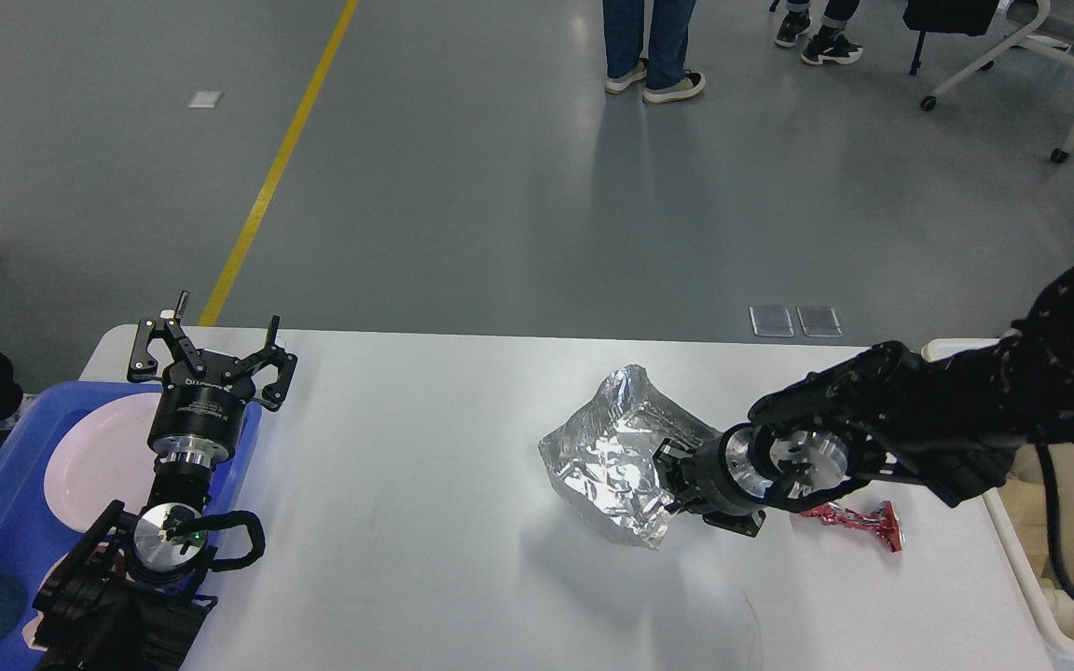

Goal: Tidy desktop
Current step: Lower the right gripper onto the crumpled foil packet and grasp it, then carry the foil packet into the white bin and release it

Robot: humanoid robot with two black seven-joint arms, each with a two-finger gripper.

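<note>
The crumpled silver foil bag [616, 457] is just above the large white rectangular desktop [406, 522], held by the right gripper [672, 480]. The small red metal piece [859, 522] lies just behind that gripper's wrist.

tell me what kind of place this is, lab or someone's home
Most likely a lab or open workspace, not a home. The grey floor carries a painted yellow line, a wheeled office chair stands at the back, and people's legs wait beyond the white desktop.

black arms [966, 419], silver joints; looped black cable [229, 536]
</note>
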